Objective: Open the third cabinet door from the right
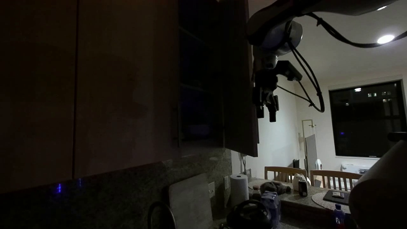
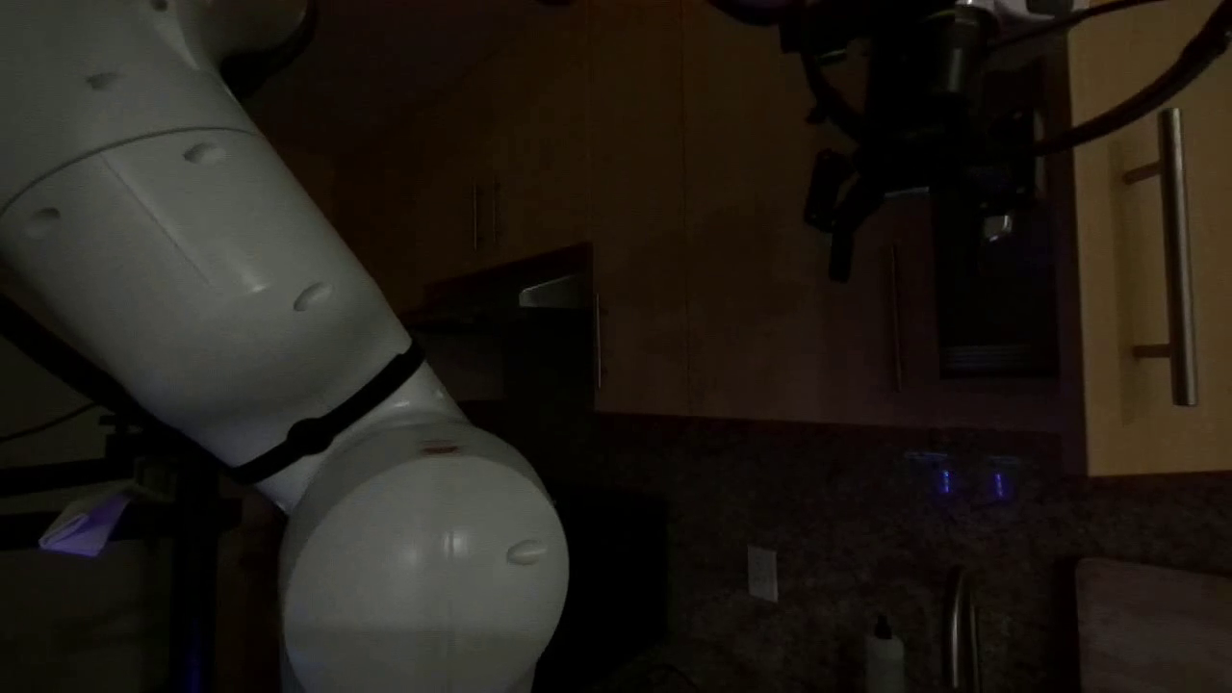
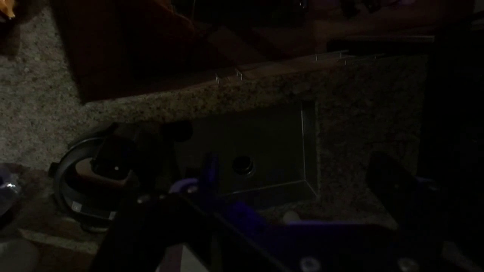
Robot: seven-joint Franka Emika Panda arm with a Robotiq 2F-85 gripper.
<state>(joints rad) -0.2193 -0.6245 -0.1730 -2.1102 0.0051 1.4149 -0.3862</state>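
By our count from the right, the 3rd cabinet door is the narrow door [image 2: 639, 221] with a slim bar handle [image 2: 599, 342] at its lower left edge, just left of the wide door [image 2: 780, 289]. It looks closed, flush with its neighbour, though the light there is poor. So we judge the task barely begun: nothing of the opening itself is done. The open door [image 2: 1141, 260] at the right end is the 1st in the row, and we do not count it toward this goal. Left to do, as we read it: carry the gripper [image 1: 266, 117] left along the row, take or hook the bar handle, and swing the narrow door outward; it is likely hinged on its right.

As for pose, in an exterior view the arm [image 2: 250, 260] has its thick links near, on the left. In both exterior views the gripper hangs high on the right, pointing down. It is released: its 2 fingers [image 2: 841, 255] stand apart with nothing between them. It is near the open door; whether it touches, we cannot tell. The wrist view looks down on the sink [image 3: 264, 136] and countertop [image 3: 28, 94].
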